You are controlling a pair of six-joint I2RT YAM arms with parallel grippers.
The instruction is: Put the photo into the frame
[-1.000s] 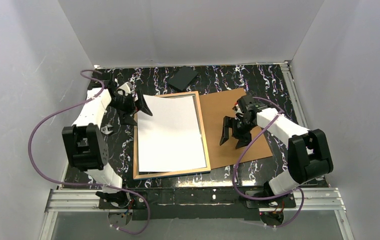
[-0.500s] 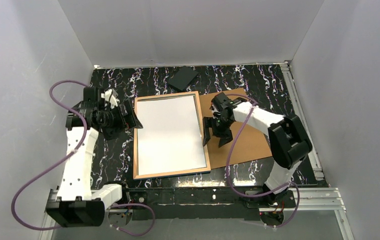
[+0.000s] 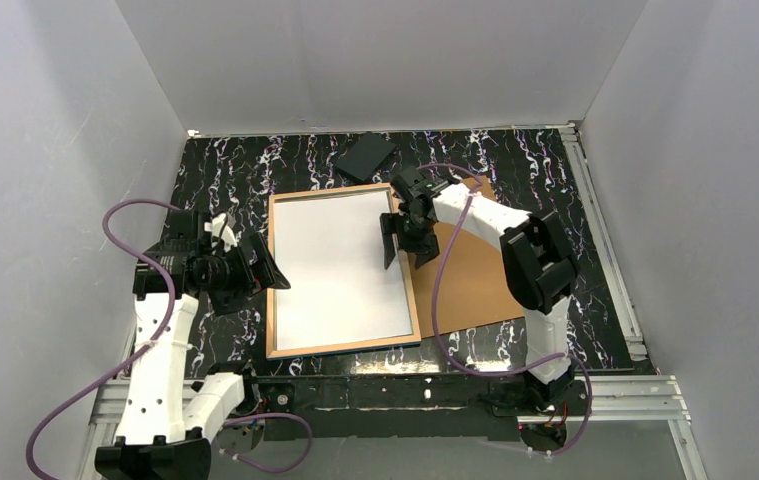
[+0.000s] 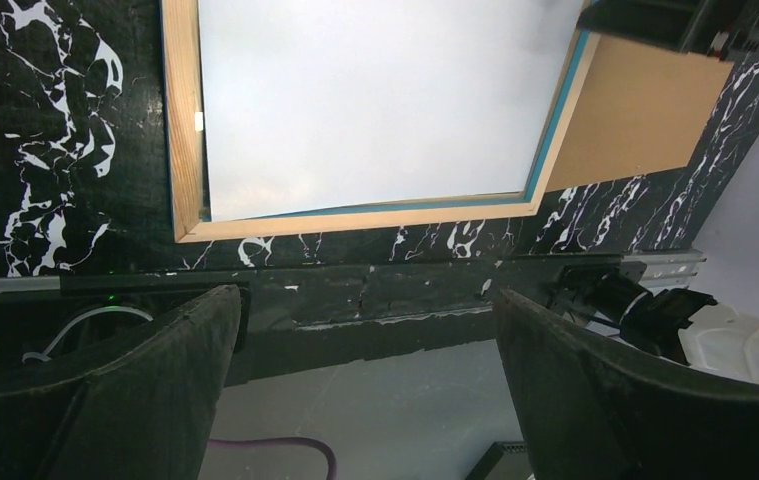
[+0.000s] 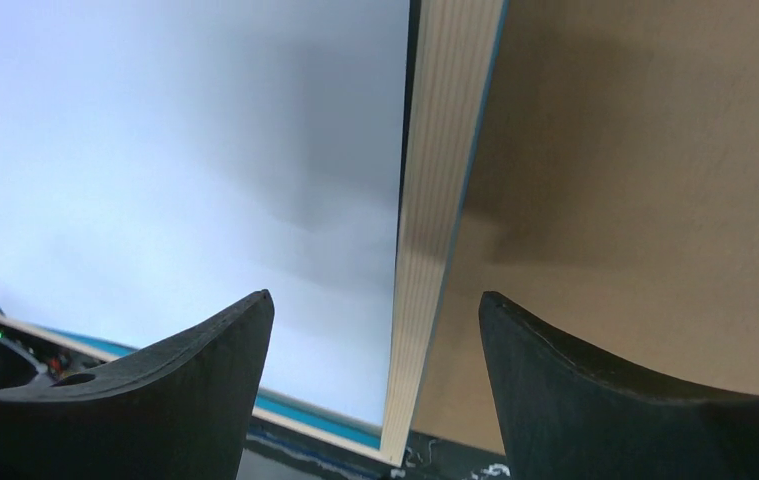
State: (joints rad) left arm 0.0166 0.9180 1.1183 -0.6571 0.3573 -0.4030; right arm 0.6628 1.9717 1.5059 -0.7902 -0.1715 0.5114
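You have the photo [image 3: 340, 265] lying white back up inside the frame [image 3: 345, 346] on the table [image 3: 245, 170], so only the brown board [image 3: 470, 270] beside it seems left to fit; the left end effector [image 3: 267, 268] and the right end effector [image 3: 405, 252] both gape wide, empty.

My left arm rises from its base at the near-left corner of the table [image 3: 245, 165], elbow high, wrist turned so my left gripper [image 3: 267, 266] [image 4: 365, 300] faces right, jaws spread wide and empty. My right arm reaches forward and inward; my right gripper [image 3: 405, 250] [image 5: 375, 300] points down, jaws wide apart, gripping nothing.
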